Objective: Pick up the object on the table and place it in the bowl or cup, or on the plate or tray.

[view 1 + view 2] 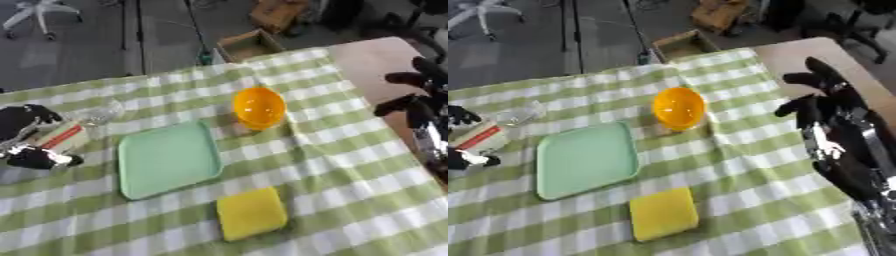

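Left hand [26, 135] curled round a small box [63, 139], by the green tray [166, 159]. Right hand [820, 107] fingers loose, holding nothing.

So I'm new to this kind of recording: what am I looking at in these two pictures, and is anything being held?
Both pictures come from one stereo camera in a humanoid robot's head, looking down at its work table: one from the left eye, one from the right, taken at the same moment.

The black and silver shapes at the sides are the robot's own hands. The right hand is raised over the table's right edge with its fingers spread and holds nothing. The left hand is at the left edge, around a small box with a red stripe; it seems to hold it, though I can't see the grip clearly.

On the green checked cloth lie a pale green tray, an orange bowl, a yellow square block nearest the camera, and a crumpled piece of clear plastic beside the left hand.
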